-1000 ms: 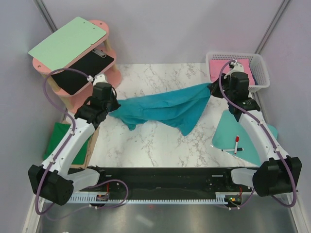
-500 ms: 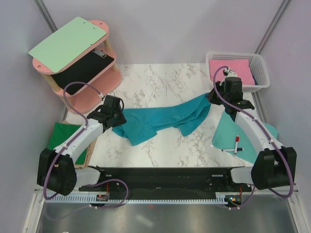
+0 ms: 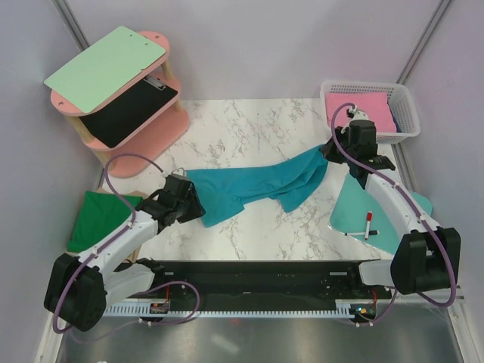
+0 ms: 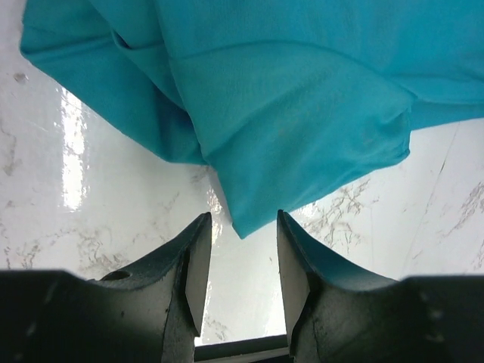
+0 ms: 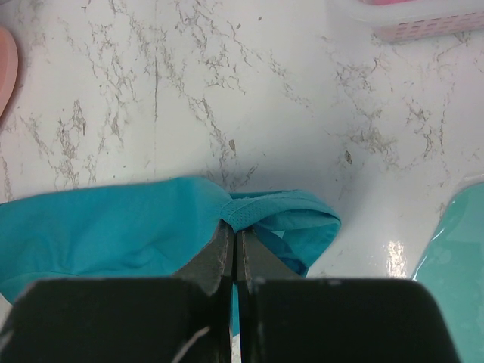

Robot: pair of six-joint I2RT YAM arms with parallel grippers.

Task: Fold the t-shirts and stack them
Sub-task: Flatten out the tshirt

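A: Green cloth off to the left of the left tool (image 4: 240, 219). Is that one of the shirts?

B: Yes, that is the dark green t-shirt (image 3: 94, 219). It lies flat in a brown tray at the left side of the marble table (image 3: 249, 125), well apart from that tool.

A: And the tool itself?

B: Its jaws stand apart with nothing pinched. In the left wrist view, a pointed corner of the teal-blue t-shirt (image 3: 257, 185) lies on the table just ahead of the fingertips and dips a little into the gap. I cannot tell whether either finger touches it.

A: Where does that shirt run from there?

B: It runs rightward across the table as a long rumpled band. The band is folded over itself near the left tool, and a flap hangs toward the near edge roughly between the two tools. Its other end is at the right tool (image 5: 234, 231).

A: How is that one set?

B: Its jaws are together, clamped on a bunched hem of the teal-blue t-shirt. A small loop of cloth sticks out just to the right of them.

A: Anything past it?

B: A white basket (image 3: 361, 84) with something pink inside sits ahead of it and to the right. A teal board (image 3: 393, 219) lies to its right, apart from the shirt, and a marker (image 3: 368, 224) lies on that board.
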